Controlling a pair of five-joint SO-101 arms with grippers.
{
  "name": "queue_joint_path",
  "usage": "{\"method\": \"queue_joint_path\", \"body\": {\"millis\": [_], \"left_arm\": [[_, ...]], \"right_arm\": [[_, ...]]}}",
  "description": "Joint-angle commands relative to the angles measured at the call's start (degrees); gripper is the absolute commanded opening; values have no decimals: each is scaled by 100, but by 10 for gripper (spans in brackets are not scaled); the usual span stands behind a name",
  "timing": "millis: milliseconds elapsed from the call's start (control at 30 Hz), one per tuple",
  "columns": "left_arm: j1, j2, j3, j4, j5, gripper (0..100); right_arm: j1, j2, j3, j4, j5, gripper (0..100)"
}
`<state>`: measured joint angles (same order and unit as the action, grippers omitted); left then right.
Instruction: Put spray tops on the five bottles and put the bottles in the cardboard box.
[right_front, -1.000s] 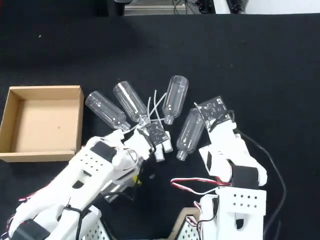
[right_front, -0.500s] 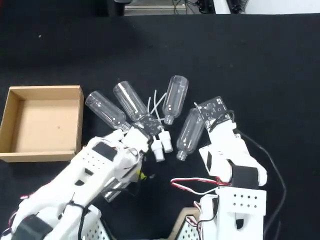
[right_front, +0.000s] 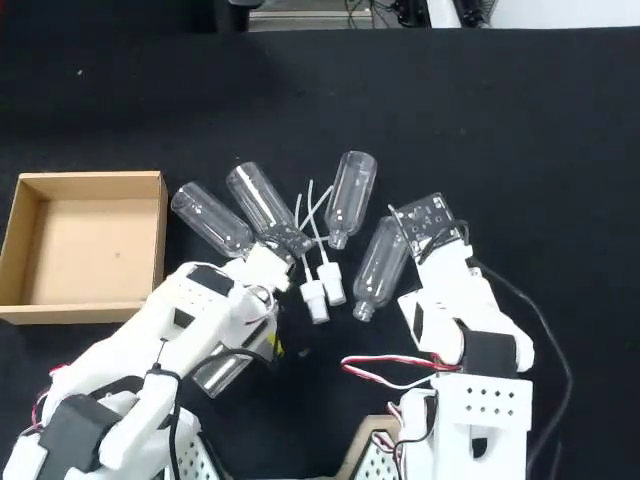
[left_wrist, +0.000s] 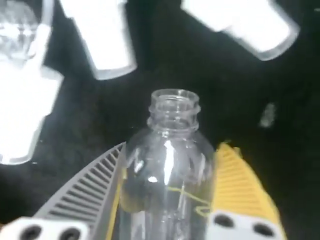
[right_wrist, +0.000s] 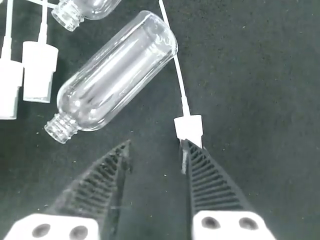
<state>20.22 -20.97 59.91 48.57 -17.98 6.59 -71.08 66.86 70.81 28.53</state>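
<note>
The held bottle (left_wrist: 167, 185), clear and with its neck uncapped, sat clamped by its body between the grey and yellow jaws of the left gripper (left_wrist: 172, 149), which was closed down onto it. It was near the cardboard box (right_front: 85, 178), off the box's corner closest to the arms. Four more uncapped bottles lay on their sides, fanned out from the box. The nearest bottle (right_front: 208, 220) lay just beside the box's wall, the second bottle (right_front: 262, 203) next out, the third bottle (right_front: 350, 195) farther, and the fourth bottle (right_front: 380, 262) farthest. A spray top (right_front: 315, 302) and a second spray top (right_front: 333, 288) lay side by side between the second and fourth bottles. The right gripper (right_wrist: 156, 145) stood beyond the fourth bottle from the box, its jaws parted and holding nothing. A third spray top (right_wrist: 189, 126) lay at one jaw's tip. The loose things lay on the black table (right_front: 500, 120).
</note>
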Motion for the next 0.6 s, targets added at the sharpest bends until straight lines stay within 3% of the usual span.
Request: {"method": "queue_joint_path", "body": {"millis": [0, 33, 333, 567], "left_arm": [[-119, -316, -207, 369, 44, 33], [-119, -448, -233, 527, 26, 65], [-180, -2532, -804, 1442, 26, 29], [-180, -3868, -180, 914, 316, 29]], "right_arm": [[-53, 48, -224, -26, -53, 127], [-53, 48, -242, -26, -53, 127], [-246, 848, -919, -185, -774, 127], [-1618, 2615, -1525, -114, -844, 127]]}}
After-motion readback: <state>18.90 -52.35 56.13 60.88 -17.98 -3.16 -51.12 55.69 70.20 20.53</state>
